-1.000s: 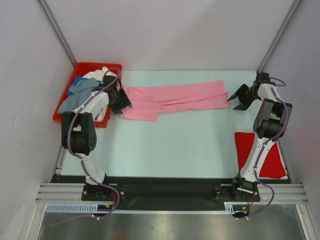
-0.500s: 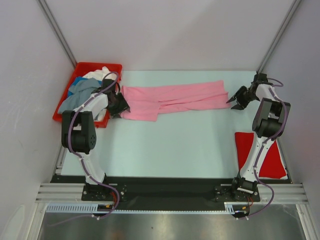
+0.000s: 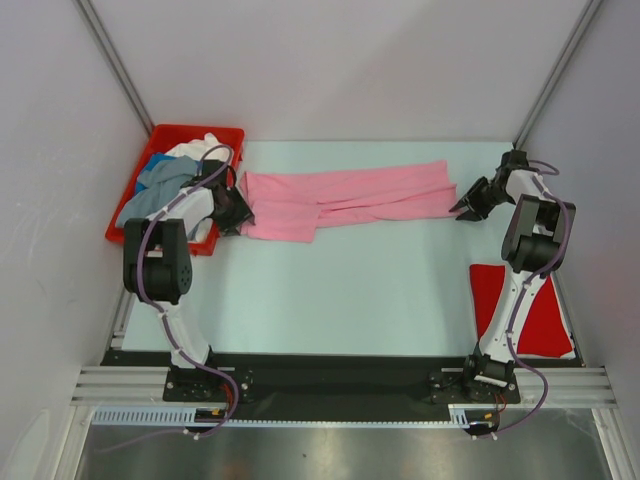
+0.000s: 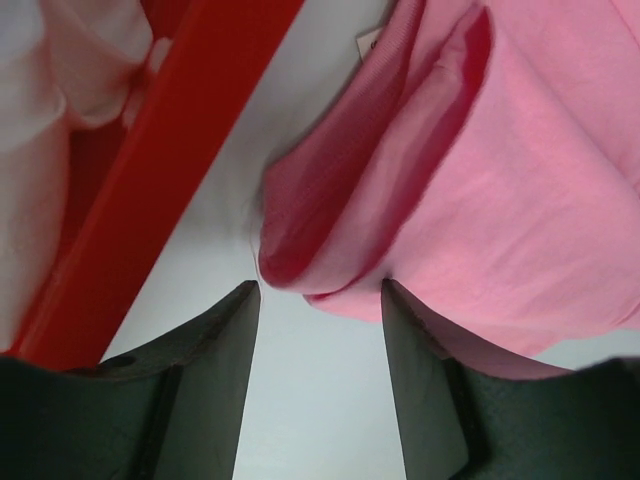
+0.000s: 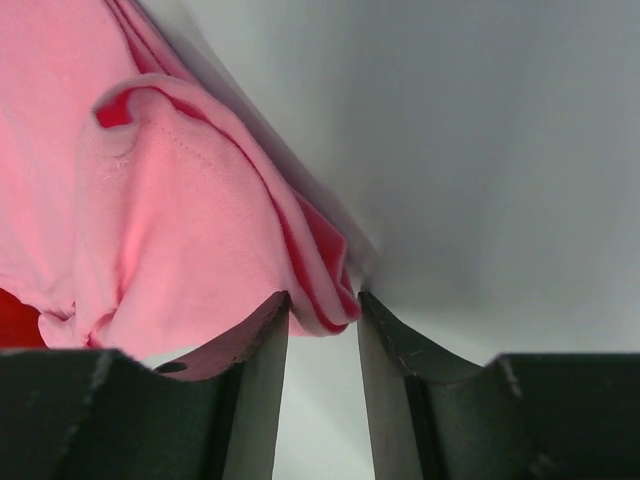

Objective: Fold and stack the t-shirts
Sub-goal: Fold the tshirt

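The long light pink t-shirt [image 3: 345,197] is soft, matt knit cloth, finely ribbed. The red rectangular plastic bin [image 3: 190,129] looks smooth and faintly glossy. The pale blue-green surface [image 3: 350,290] is smooth and matt. The left pincer [image 4: 320,287] has dark fingers [image 4: 215,380] of matt hard plastic.

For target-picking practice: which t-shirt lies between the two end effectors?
The light pink cloth t-shirt, stretched across the far side; the red cloth t-shirt lies apart, near right.

You're seeing the right arm [image 3: 527,240] covering the red t-shirt's [image 3: 550,325] middle at four o'clock, and the left arm [image 3: 160,265] hiding part of the grey-blue t-shirt [image 3: 140,205] at ten.
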`<state>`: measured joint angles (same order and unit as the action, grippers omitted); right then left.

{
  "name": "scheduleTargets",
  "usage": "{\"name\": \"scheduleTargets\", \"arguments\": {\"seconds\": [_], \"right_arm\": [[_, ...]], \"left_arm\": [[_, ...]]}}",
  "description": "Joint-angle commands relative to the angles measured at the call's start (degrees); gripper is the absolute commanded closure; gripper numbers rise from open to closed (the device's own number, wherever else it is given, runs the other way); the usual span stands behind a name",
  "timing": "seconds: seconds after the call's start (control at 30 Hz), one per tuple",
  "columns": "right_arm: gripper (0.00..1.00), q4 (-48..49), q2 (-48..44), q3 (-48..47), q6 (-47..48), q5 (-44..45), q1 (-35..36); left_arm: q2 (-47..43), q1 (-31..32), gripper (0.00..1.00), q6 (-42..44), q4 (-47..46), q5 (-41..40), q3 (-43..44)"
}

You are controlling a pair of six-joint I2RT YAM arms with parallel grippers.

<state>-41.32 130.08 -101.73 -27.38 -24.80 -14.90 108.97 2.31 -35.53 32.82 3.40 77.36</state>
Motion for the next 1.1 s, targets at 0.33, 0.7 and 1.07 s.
{"name": "scheduleTargets", "arguments": {"seconds": [0.33,0.7,1.07], "right_arm": [[0.59,-0.2,1.2,-2.1,0.5,2.1,0.6],[0.99,-3.0,2.1,-3.7,2.3,3.9,0.4],[1.00,-1.8,-8.7,13.7,5.5,8.5,0.0]], "left_arm": [[3.3,-0.5,0.42,0.4,-2.3,-0.8,0.7],[5.6,-0.5,1.00,1.5,-3.2,-2.3,1.9],[0.1,-0.2,1.00,0.7,-5.2,-1.7,-8.1]]}}
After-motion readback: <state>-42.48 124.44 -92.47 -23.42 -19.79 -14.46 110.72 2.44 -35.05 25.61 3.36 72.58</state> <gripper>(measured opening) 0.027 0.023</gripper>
